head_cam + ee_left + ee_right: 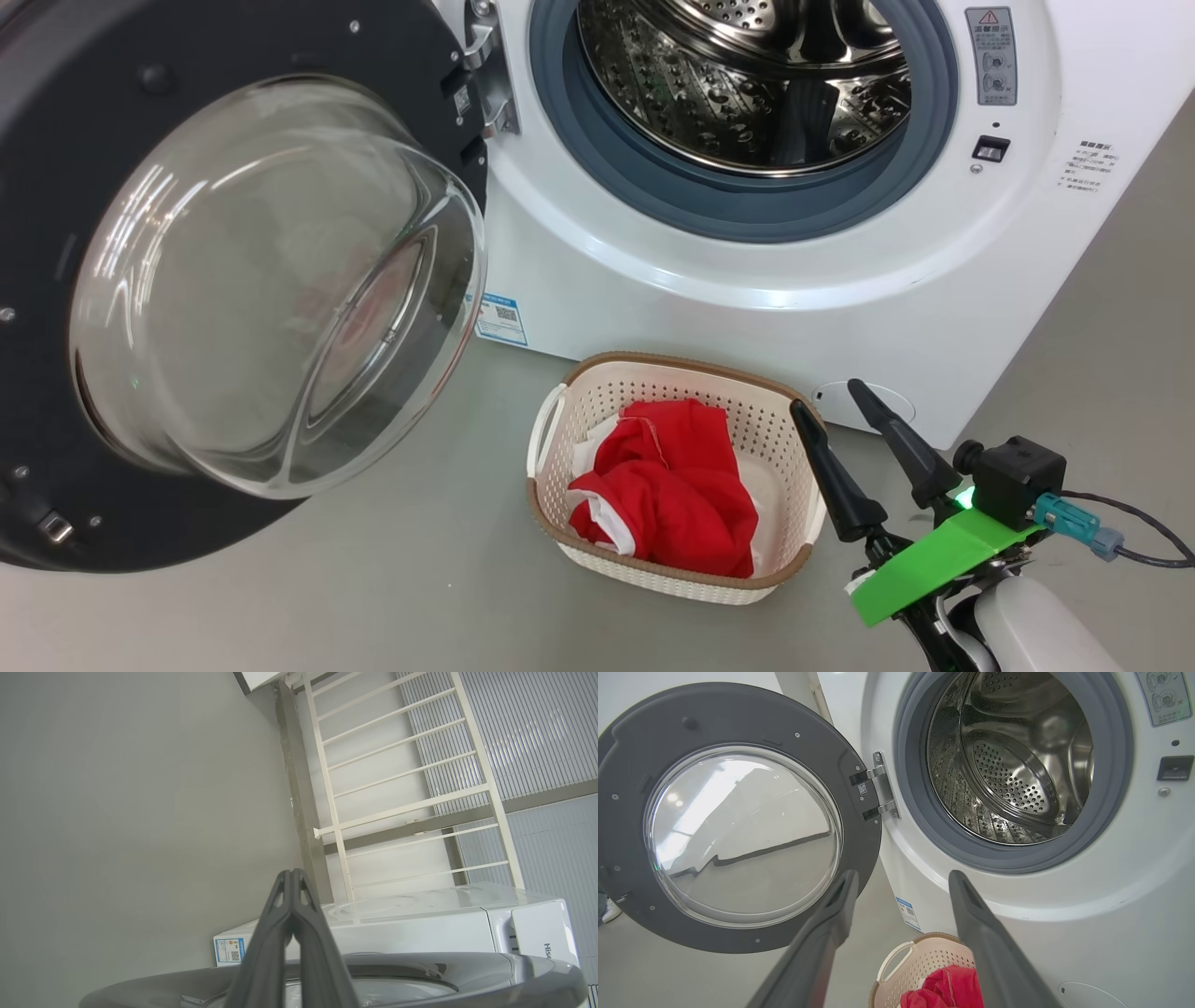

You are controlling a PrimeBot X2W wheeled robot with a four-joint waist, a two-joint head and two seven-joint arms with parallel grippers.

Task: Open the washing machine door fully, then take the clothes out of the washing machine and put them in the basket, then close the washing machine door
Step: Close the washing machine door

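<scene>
The white washing machine [747,308] stands with its round black-rimmed door [243,289] swung wide open to the left; its steel drum [747,84] shows no fabric inside. Red clothes [672,490] with white trim lie in the cream basket [560,411] on the floor before the machine. My right gripper [826,397] is open, empty, just right of the basket; in the right wrist view its fingers [836,914] frame the door [733,812], drum [1017,765] and basket [924,961]. My left gripper [292,872] is shut, empty, above the door's grey outer rim [467,970].
Grey floor [373,579] lies around the basket. A small blue label [499,319] is on the machine's lower front. A white railing [402,788] and a ribbed wall stand behind the machine in the left wrist view. A shoe [609,910] shows at the far left.
</scene>
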